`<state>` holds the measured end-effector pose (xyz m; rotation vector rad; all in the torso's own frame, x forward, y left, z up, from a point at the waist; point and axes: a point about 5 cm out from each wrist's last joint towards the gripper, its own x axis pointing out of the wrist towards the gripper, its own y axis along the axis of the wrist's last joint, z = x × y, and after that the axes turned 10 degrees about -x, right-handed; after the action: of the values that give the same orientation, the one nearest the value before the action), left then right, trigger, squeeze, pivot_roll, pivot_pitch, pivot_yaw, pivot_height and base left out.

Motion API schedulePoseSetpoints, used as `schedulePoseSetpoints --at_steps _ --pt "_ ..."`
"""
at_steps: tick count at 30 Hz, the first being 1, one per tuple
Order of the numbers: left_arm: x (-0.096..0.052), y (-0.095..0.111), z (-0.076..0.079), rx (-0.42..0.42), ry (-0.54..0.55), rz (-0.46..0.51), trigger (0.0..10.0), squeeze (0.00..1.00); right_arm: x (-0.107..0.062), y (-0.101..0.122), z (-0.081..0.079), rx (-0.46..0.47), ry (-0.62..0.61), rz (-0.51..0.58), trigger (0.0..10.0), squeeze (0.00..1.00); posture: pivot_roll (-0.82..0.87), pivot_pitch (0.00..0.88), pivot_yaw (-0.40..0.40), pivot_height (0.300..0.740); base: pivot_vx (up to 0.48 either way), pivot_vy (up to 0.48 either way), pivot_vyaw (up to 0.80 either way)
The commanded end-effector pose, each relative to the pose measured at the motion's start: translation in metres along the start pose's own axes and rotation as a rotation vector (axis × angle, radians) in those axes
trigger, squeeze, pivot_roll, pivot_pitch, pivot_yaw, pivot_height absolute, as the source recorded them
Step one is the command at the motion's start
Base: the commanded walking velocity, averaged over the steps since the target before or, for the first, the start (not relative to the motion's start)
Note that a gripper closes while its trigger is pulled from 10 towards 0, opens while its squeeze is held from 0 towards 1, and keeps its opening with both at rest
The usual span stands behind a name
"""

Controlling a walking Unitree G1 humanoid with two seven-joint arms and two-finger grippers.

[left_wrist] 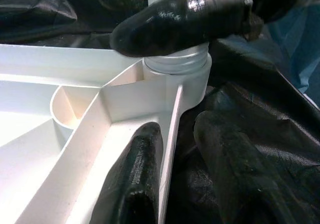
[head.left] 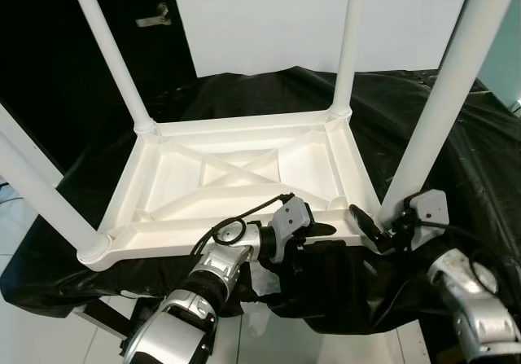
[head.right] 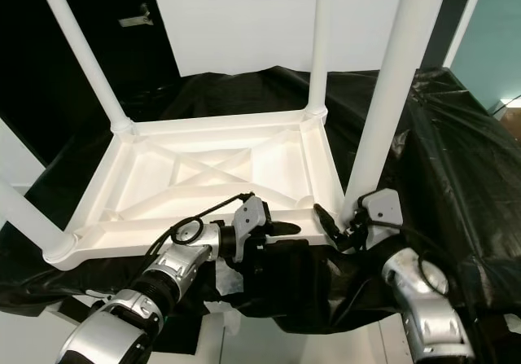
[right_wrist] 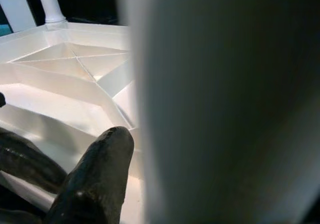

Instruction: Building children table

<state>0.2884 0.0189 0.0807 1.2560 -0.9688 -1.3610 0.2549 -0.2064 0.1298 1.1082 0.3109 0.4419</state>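
Item: white plastic children's table top (head.left: 236, 181), inverted, ribbed underside up, resting on a surface draped in black plastic sheeting (head.left: 488, 160). Four white legs stand up from its corners: far-left leg (head.left: 110, 46) at 11 o'clock, far-right leg (head.left: 350, 42) at 1 o'clock, near-left leg (head.left: 37, 193) at 9 o'clock, near-right leg (head.left: 444, 95) at 3 o'clock.

Step in hand, as judged: seating the near-right leg in its corner socket (left_wrist: 175, 66). The left wrist view shows a threaded collar still exposed above the socket rim, so the leg looks not fully home.

Left gripper (head.left: 330, 230): at the near edge of the top, at 6 o'clock, fingers parted and straddling the rim wall just beside the socket, one finger (left_wrist: 132, 179) inside the frame, the other outside on the sheeting. It appears to steady the top; whether it presses the wall cannot be told.

Right gripper (head.left: 370, 227): at the foot of the near-right leg, at 4 o'clock. One finger (left_wrist: 180, 16) lies across the leg just above the collar. The second finger is hidden, so its grip cannot be told.

Handling note: hold the top still while the leg turns; keep the leg upright so the threads do not cross; stop once the collar is flush.
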Motion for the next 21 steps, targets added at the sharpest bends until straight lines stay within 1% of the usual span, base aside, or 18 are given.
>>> schedulePoseSetpoints --at_steps 1,2,4,6,9,13,19,20,21 --pt "0.000 -0.042 0.018 -0.133 -0.077 -0.157 10.0 0.00 -0.001 0.001 -0.001 0.012 0.085 0.007 0.2 0.00 -0.15 0.000 0.056 0.740 0.000 0.000 0.00" --pt "0.000 -0.042 0.018 -0.133 -0.077 -0.157 10.0 0.00 -0.001 0.001 -0.001 0.012 0.085 0.007 0.2 0.00 -0.15 0.000 0.056 0.740 0.000 0.000 0.00" --pt "-0.001 -0.044 0.018 -0.135 -0.073 -0.158 10.0 0.00 -0.006 0.001 -0.006 0.028 0.203 -0.003 0.0 0.00 -0.15 0.000 0.050 0.740 0.000 0.000 0.00" --pt "-0.002 -0.044 0.018 -0.137 -0.070 -0.158 10.0 0.00 -0.008 0.000 -0.009 0.052 0.261 -0.010 0.0 0.00 -0.15 0.000 0.049 0.740 0.000 0.000 0.00" --pt "-0.002 -0.044 0.018 -0.140 -0.063 -0.154 10.0 0.00 -0.009 0.000 -0.011 0.067 0.293 -0.014 0.0 0.00 -0.14 0.000 0.037 0.740 0.000 0.000 0.00" --pt "-0.001 -0.045 0.018 -0.143 -0.058 -0.147 10.0 0.00 -0.010 -0.002 -0.013 0.079 0.302 -0.022 0.0 0.00 -0.14 0.000 0.031 0.740 0.000 0.000 0.00" --pt "0.001 -0.045 0.020 -0.148 -0.059 -0.133 10.0 0.00 -0.009 -0.004 -0.013 0.124 0.238 -0.015 0.0 0.00 -0.14 0.000 0.022 0.740 0.000 0.000 0.00" --pt "0.003 -0.045 0.021 -0.150 -0.059 -0.130 10.0 0.00 -0.007 -0.004 -0.014 0.152 0.167 -0.005 0.0 0.00 -0.14 0.000 0.027 0.740 0.000 0.000 0.00" --pt "0.005 -0.046 0.023 -0.150 -0.061 -0.133 10.0 0.00 -0.003 -0.008 -0.018 0.179 0.031 -0.006 0.0 0.00 -0.14 0.000 0.038 0.740 0.000 0.000 0.00"
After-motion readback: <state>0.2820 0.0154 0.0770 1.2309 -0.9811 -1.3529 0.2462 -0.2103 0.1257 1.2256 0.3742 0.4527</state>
